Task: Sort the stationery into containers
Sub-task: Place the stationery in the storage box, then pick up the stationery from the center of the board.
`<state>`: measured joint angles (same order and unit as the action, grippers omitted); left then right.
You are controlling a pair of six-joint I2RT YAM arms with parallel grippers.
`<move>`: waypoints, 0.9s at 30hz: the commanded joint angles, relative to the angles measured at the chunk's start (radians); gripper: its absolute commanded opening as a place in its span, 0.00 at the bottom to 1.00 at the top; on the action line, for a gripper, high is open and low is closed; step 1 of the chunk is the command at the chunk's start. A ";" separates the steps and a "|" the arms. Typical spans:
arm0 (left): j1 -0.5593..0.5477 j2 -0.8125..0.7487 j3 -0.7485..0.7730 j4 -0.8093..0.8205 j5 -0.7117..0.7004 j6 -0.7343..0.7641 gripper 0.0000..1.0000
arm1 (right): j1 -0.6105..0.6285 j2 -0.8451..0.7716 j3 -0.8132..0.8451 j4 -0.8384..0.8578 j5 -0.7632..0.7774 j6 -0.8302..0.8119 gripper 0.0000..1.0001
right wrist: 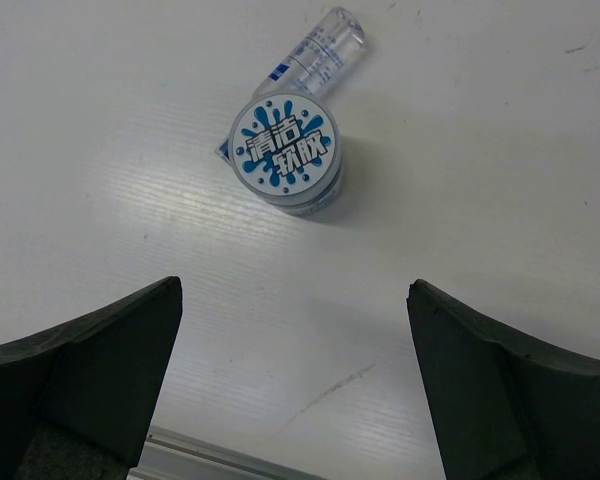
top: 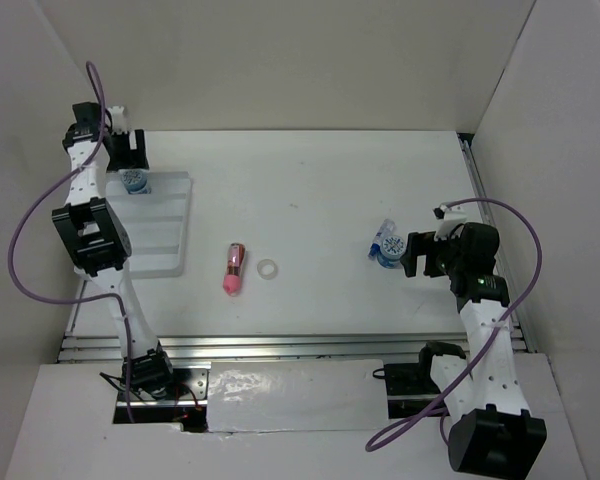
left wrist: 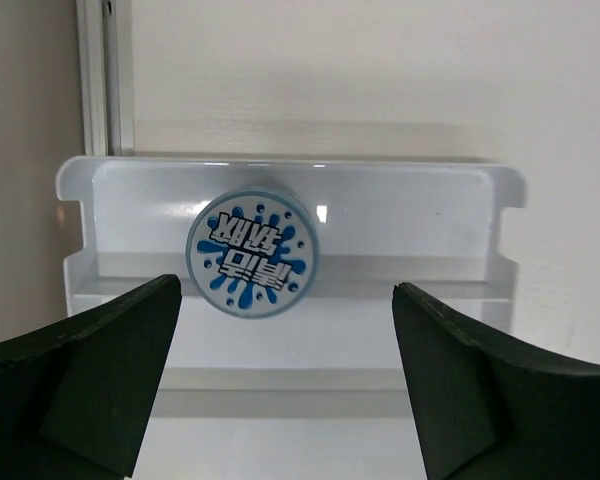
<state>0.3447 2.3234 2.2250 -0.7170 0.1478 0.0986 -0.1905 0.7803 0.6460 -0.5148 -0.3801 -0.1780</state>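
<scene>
A robot lab: plain white walls [top: 280,60] box in a white table [top: 330,180], and two arms [top: 92,235] with purple cables [top: 11,262] stand at its near edge.

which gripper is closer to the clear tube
Right. The right gripper is just beside the tube; the left gripper is far across the table, at the tray.

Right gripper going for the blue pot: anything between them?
Nothing visible. The right gripper is open, with bare table up to the blue pot. The clear tube lies at the pot's far side, not in the approach.
</scene>
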 commanded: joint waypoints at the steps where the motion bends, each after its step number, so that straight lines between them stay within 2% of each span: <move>1: -0.013 -0.158 0.006 -0.006 0.084 -0.010 0.99 | -0.009 0.000 0.046 -0.008 0.001 -0.034 0.99; 6: -0.039 -0.310 -0.123 0.010 0.107 0.007 0.99 | -0.003 0.101 0.115 -0.112 0.006 -0.124 0.99; 11: -0.075 -0.410 -0.237 0.014 0.127 0.006 0.99 | 0.017 0.264 0.193 -0.120 0.024 -0.127 1.00; 19: -0.078 -0.476 -0.372 0.034 0.133 0.000 0.99 | 0.134 0.471 0.253 -0.050 0.087 -0.086 1.00; 27: -0.076 -0.489 -0.429 0.028 0.154 0.021 0.99 | 0.243 0.648 0.302 0.009 0.158 -0.043 1.00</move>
<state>0.2642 1.8957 1.8046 -0.7128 0.2687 0.1032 0.0261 1.3907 0.8902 -0.5694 -0.2684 -0.2481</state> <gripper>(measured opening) 0.993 0.997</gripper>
